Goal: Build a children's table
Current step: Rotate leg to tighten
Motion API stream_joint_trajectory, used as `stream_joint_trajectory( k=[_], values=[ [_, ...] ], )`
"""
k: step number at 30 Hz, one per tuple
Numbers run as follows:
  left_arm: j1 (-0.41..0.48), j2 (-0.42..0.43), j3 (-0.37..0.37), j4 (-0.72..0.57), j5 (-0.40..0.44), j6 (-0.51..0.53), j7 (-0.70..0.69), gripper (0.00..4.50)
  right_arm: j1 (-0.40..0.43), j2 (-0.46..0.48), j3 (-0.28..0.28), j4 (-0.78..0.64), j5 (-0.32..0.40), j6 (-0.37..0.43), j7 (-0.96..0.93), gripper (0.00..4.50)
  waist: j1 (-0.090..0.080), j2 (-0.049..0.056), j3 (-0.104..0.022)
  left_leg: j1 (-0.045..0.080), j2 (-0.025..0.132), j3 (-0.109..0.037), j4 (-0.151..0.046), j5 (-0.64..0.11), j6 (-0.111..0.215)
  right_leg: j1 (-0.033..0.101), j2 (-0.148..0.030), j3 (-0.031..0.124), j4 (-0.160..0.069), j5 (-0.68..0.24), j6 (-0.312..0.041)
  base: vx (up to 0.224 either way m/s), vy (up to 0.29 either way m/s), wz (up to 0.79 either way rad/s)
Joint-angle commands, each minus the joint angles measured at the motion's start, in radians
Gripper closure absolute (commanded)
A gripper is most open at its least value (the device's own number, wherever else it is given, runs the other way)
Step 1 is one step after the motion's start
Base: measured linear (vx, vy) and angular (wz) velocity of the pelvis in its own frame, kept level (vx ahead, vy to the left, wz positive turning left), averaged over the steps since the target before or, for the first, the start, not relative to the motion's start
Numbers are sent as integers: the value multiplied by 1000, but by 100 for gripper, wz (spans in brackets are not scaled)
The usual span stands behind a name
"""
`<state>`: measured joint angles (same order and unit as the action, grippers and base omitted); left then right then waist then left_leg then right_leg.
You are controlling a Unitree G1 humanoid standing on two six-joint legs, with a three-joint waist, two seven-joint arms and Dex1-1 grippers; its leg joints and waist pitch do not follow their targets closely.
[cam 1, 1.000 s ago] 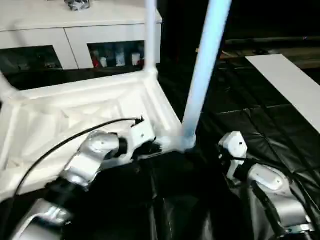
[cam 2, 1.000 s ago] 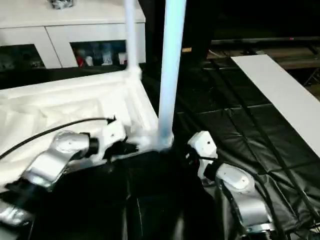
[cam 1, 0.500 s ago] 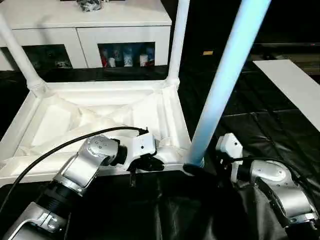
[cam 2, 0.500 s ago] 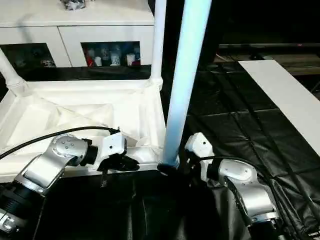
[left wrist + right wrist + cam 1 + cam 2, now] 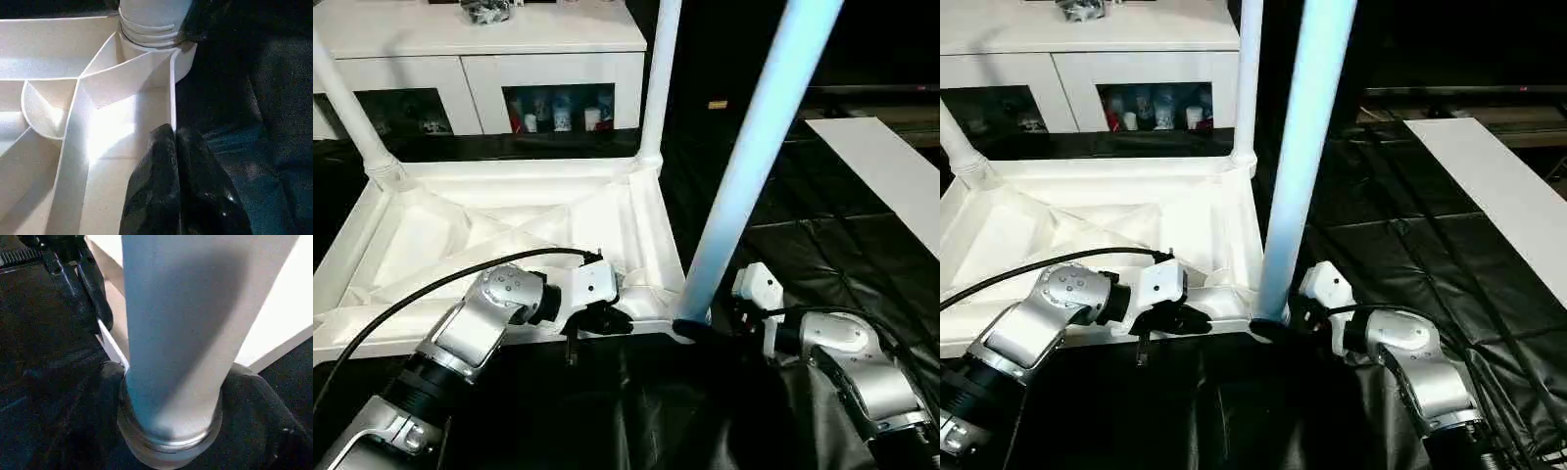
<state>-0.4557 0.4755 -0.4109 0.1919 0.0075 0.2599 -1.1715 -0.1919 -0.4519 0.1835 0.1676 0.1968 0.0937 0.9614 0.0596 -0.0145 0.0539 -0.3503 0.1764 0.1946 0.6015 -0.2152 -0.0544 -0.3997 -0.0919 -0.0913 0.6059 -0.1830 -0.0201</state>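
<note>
While both silver forearms reach in from the near edge, the left gripper (image 5: pixel 607 321) sits at about 7 o'clock of the scene, its two black fingers (image 5: pixel 171 196) pressed together on the thin near rim of the tabletop (image 5: pixel 460 230) — in the left wrist view the white rim wall runs straight into the seam between them. A black cable (image 5: pixel 431 284) arcs over that forearm.

Right gripper (image 5: pixel 1285 318) at about 5 o'clock, its black fingers (image 5: pixel 264 416) set on either side of the base of the nearest leg (image 5: pixel 744 166), just above the corner socket (image 5: pixel 168 443). They stand partly apart around the leg; whether they actually press on it I cannot tell.

Tabletop lies upside down on black padded matting (image 5: pixel 822 245), ribbed underside up, diagonal ribs crossing between the corners. Nearest leg stands in the near right corner socket — tilted a little toward 1 o'clock, pale bluish in the light. Second leg (image 5: pixel 658 78) stands upright in the far right corner, at 12 o'clock. Third leg (image 5: pixel 347 108) rises from the far left corner, at 10 o'clock, leaning out toward the left.

Out at 2 o'clock, well apart from the table, a flat white board (image 5: pixel 886 171) lies on the matting. Farthest back, at 11 o'clock, a white cabinet (image 5: pixel 489 44) with dark glass doors; small items sit behind the glass, too small to tell.
</note>
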Motion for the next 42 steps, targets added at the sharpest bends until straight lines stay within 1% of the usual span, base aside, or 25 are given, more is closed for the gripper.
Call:
stream_joint_trajectory(
  k=[1,5,8,9,12,13,14,15,17,18,20,21,22,23,24,27,30,31,33,35,37,38,39,40,42],
  values=[
    [12,11,-43,15,29,12,-14,450,-9,-5,-1,23,-22,-5,-11,172,3,-9,-60,-2,60,-26,-73,-126,74,53,-70,63,-66,-198,-221,0,0,0],
    [6,-23,-30,53,62,60,83,450,-31,64,-32,82,-64,1,-173,181,-1,-7,-57,-1,59,-25,-75,-136,60,48,-69,63,-70,-230,-214,0,0,0],
    [1,-85,-2,69,43,102,151,450,-30,142,-62,94,-54,29,-293,183,-6,-10,-54,4,57,-29,-79,-217,17,43,-70,61,-88,-382,-164,0,0,0],
    [1,-85,-2,69,43,102,151,450,-30,142,-62,94,-54,29,-293,184,-6,-12,-54,4,58,-32,-82,-225,13,44,-70,60,-90,-392,-158,0,0,0],
    [-31,-193,51,131,45,166,320,450,-27,257,-88,107,-58,67,-464,186,-10,-13,-53,5,56,-33,-83,-254,2,39,-69,59,-96,-422,-139,0,0,0],
    [-38,-216,62,146,46,182,357,450,-28,280,-92,112,-64,71,-499,186,-10,-12,-55,8,57,-33,-83,-260,0,37,-69,60,-96,-427,-138,0,0,0],
    [-54,-260,83,173,51,211,432,450,-41,324,-101,133,-75,82,-575,186,-8,-5,-56,9,56,-34,-83,-256,-7,34,-70,61,-97,-420,-139,0,0,0],
    [-56,-264,85,176,51,214,438,450,-42,327,-102,135,-76,83,-581,186,-10,-9,-56,8,54,-33,-83,-254,-7,35,-69,60,-98,-414,-139,0,0,0],
    [-84,-335,113,224,59,235,546,450,-68,392,-114,177,-99,93,-693,187,-13,-13,-56,4,55,-35,-85,-258,-11,36,-68,59,-98,-413,-132,0,0,0],
    [-102,-373,126,254,64,230,599,450,-84,422,-117,203,-112,99,-747,188,-10,-12,-57,7,54,-36,-84,-259,-11,36,-70,59,-100,-413,-130,0,0,0],
    [-132,-417,118,305,82,193,651,450,-120,458,-114,258,-130,94,-807,188,-11,-10,-58,10,51,-33,-83,-259,-9,33,-67,60,-100,-392,-126,0,0,0],
    [-148,-436,103,328,90,155,658,450,-144,474,-111,291,-133,90,-821,188,-11,-12,-58,7,50,-33,-83,-255,-6,34,-66,59,-101,-386,-123,0,0,0],
    [-161,-446,84,343,98,117,647,450,-164,489,-112,312,-110,82,-796,188,-11,-11,-60,6,49,-34,-84,-253,-1,37,-67,59,-100,-380,-119,0,0,0],
    [-166,-450,77,348,101,104,642,450,-170,497,-114,317,-100,81,-783,188,-9,-11,-61,4,50,-34,-84,-246,6,39,-68,60,-99,-362,-118,0,0,0],
    [-166,-450,77,348,101,104,642,450,-170,497,-114,317,-100,81,-783,154,-9,-11,-61,2,51,-34,-84,-240,8,41,-69,60,-97,-351,-119,0,0,0],
    [-166,-432,46,339,124,80,610,450,-147,492,-93,254,-129,70,-753,154,-4,-10,-64,0,55,-33,-84,-213,14,43,-69,62,-89,-286,-137,0,0,0],
    [-161,-412,29,341,131,52,572,450,-121,472,-79,211,-157,72,-762,154,2,-11,-64,5,55,-28,-82,-191,26,42,-69,65,-84,-238,-160,0,0,0],
    [-162,-407,26,348,132,35,559,450,-112,466,-82,196,-161,73,-771,154,1,-13,-64,3,54,-28,-82,-188,28,43,-69,65,-83,-236,-162,0,0,0],
    [-166,-401,22,365,138,6,544,450,-96,449,-86,170,-172,64,-783,154,2,-12,-64,0,54,-29,-83,-180,32,45,-69,64,-83,-241,-159,0,0,0],
    [-168,-394,21,382,143,-14,529,450,-59,411,-85,113,-195,53,-784,154,6,-9,-63,7,55,-26,-82,-181,30,39,-67,66,-84,-240,-157,0,0,0],
    [-170,-390,16,387,144,-24,525,450,-40,399,-87,88,-198,48,-776,154,11,-7,-62,7,56,-24,-82,-183,32,40,-66,67,-85,-239,-154,0,0,0],
    [-171,-390,16,390,139,-25,523,450,-32,397,-88,76,-198,50,-772,154,13,0,-62,5,56,-26,-84,-188,30,41,-67,69,-82,-245,-155,0,0,0],
    [-173,-390,16,393,137,-27,524,450,-24,399,-93,65,-189,51,-763,154,14,0,-61,4,56,-25,-85,-193,29,41,-66,68,-86,-255,-152,0,0,0],
    [-175,-390,15,396,136,-29,524,450,-16,404,-97,53,-170,49,-745,154,16,-3,-60,4,56,-26,-86,-207,28,41,-66,69,-88,-278,-144,0,0,0],
    [-178,-391,16,400,135,-33,523,450,-10,407,-99,40,-157,47,-732,154,17,0,-59,6,55,-26,-87,-220,24,38,-67,72,-91,-301,-138,0,0,0]
  ],
)
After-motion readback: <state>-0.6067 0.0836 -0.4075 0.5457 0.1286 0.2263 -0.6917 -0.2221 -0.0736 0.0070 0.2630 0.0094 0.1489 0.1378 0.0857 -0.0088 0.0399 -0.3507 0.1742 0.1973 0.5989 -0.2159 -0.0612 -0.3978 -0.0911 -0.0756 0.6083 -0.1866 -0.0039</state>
